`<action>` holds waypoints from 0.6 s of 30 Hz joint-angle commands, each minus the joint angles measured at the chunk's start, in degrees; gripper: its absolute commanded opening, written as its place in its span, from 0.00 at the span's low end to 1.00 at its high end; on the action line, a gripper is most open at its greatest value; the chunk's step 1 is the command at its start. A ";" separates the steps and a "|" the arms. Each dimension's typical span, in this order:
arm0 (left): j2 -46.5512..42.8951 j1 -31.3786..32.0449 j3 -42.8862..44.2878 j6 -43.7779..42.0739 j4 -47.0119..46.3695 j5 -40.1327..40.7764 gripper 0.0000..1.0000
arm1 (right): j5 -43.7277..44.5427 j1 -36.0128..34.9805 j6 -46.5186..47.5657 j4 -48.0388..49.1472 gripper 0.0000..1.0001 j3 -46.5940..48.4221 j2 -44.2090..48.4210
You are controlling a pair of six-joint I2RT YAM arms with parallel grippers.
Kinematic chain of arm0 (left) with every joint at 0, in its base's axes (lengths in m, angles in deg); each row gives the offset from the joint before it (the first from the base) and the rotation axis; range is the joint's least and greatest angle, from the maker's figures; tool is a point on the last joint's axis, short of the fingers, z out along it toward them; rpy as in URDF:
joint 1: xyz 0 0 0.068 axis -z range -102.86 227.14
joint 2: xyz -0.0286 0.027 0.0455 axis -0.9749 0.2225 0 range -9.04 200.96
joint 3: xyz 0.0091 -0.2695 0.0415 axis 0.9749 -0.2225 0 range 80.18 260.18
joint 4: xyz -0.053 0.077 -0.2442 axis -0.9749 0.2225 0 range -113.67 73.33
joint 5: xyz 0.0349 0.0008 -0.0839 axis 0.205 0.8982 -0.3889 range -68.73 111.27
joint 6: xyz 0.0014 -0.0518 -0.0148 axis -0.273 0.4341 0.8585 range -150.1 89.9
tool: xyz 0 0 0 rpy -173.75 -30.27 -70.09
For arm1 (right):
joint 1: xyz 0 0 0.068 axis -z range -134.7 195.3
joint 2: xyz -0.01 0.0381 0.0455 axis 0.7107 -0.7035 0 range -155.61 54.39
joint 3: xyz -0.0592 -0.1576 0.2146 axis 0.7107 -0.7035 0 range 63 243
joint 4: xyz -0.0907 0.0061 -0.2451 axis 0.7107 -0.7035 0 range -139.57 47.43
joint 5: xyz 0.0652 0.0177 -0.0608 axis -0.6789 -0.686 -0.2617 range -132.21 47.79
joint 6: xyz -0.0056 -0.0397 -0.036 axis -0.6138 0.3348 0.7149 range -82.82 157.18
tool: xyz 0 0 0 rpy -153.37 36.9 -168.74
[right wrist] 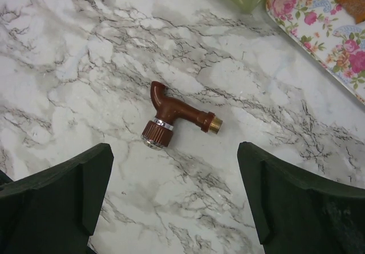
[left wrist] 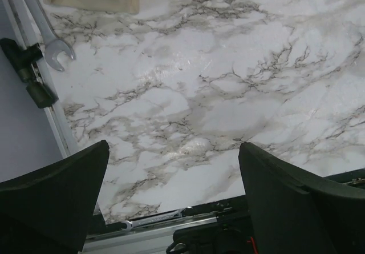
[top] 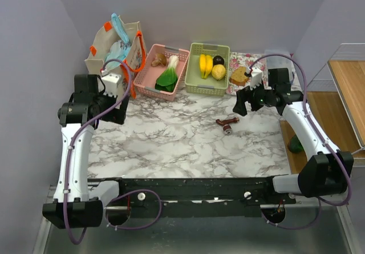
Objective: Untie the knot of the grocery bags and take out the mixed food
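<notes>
Poking from canvas tote (top: 101, 47): blue bag (top: 117, 48)

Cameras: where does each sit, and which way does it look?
Top external: high behind the arms, looking down on the white marble table; left arm and right arm show.
Left wrist: on the left arm, looking down at a silver metal wrench; open left tool below.
Right wrist: on the right arm, looking down at a small brown plastic-looking tap; open right tool below.
Shared: top and right wrist both see that tap.
</notes>
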 commanded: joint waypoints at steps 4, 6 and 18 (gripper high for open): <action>17.77 0.17 33.25 -4.58 6.05 -4.85 0.99 | -1.99 0.11 -1.26 -0.10 1.00 5.15 -1.65; 25.17 0.17 45.60 -12.19 11.48 -8.51 0.99 | -1.72 0.10 -0.84 -1.28 1.00 6.24 -1.83; 46.21 -0.13 59.16 -31.00 10.36 -0.46 0.98 | -2.05 0.11 1.60 -5.86 1.00 7.17 -1.00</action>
